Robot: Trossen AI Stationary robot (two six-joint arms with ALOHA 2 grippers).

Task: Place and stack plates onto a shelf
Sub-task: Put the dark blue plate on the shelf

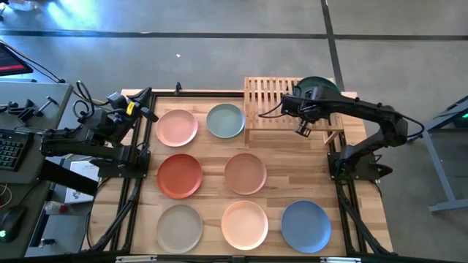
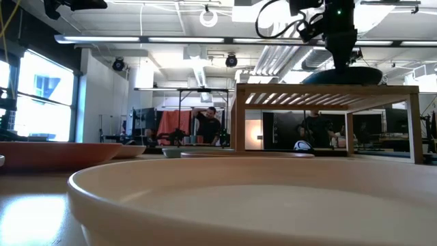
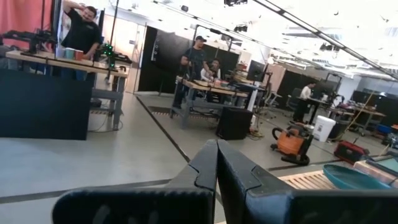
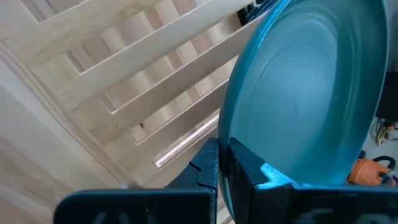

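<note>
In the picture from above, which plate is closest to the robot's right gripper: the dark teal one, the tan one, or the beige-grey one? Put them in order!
From the right gripper:
1. Dark teal plate, on the shelf, just beyond the gripper.
2. Tan plate, mid-table.
3. Beige-grey plate, front row, the left arm's side.

Bright ceiling strips; nearest plate (image 2: 225,198) looks blurred

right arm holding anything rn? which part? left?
Right gripper is shut on the rim of the dark teal plate, over the shelf. Left gripper is shut with nothing in it, at the table's left edge.
</note>
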